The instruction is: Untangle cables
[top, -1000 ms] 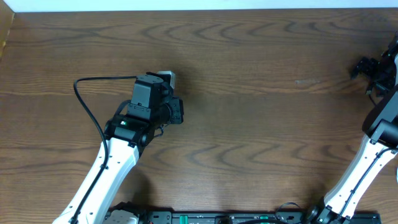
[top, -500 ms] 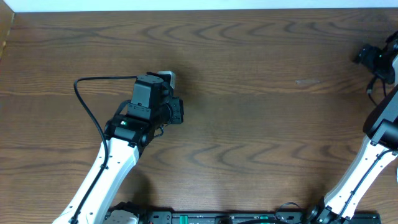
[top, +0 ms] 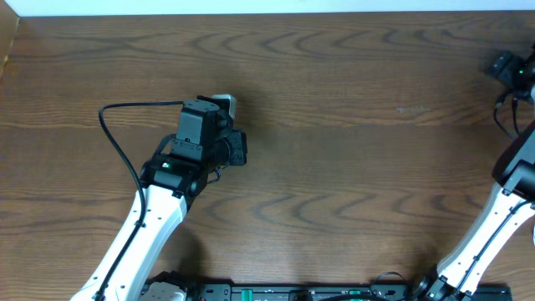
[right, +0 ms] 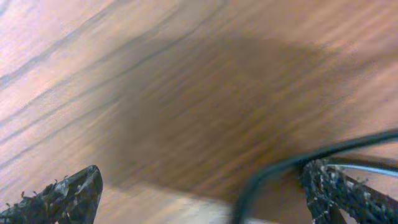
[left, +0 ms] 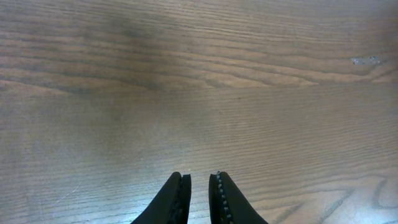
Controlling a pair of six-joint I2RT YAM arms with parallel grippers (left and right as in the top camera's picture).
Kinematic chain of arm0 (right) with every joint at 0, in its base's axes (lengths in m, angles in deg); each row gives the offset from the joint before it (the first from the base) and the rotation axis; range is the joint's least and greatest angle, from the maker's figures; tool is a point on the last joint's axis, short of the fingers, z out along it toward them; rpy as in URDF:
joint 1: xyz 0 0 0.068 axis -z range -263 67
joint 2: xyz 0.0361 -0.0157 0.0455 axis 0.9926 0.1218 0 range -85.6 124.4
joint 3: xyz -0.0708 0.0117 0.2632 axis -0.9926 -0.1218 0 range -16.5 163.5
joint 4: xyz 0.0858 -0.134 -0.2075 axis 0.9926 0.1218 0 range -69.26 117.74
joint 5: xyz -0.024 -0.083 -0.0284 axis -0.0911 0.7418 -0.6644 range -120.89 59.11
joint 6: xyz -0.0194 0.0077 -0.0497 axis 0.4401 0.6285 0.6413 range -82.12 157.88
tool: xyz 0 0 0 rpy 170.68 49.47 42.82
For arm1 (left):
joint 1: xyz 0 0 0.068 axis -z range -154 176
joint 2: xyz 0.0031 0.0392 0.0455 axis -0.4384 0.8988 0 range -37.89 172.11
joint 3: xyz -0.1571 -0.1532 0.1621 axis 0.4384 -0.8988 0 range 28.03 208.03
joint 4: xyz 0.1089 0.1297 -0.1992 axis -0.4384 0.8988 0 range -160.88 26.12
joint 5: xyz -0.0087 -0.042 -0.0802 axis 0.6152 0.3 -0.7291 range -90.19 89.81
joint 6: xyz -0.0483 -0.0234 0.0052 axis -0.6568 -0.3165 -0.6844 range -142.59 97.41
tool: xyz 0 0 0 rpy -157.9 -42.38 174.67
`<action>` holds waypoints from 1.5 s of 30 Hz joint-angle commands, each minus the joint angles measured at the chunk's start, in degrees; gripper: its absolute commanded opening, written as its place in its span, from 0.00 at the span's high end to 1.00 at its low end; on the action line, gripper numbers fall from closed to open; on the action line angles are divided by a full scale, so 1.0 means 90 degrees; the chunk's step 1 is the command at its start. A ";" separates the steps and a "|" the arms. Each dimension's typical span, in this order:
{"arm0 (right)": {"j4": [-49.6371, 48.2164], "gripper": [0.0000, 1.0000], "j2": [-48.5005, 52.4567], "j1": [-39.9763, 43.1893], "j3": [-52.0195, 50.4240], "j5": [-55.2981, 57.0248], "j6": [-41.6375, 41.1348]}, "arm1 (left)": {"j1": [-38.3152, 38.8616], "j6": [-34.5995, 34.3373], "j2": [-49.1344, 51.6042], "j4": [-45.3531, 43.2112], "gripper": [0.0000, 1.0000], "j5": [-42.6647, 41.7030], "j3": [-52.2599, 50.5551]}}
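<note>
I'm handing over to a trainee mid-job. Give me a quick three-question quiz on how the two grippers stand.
1. True or false: the left gripper holds a white cable.
2. Which is open wider? A) left gripper B) right gripper C) both alike
3. In the right wrist view, what dark thing crosses the right gripper's gap?

Key:
1. False. It is nearly closed on nothing.
2. B.
3. A black wire. The view does not show whether it is a task cable.
</note>
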 commanded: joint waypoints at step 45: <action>0.3706 0.01 0.0478 0.0051 0.3322 0.1253 -0.0075 | 0.0401 0.0784 -0.0058 -0.0138 0.75 0.0068 -0.0005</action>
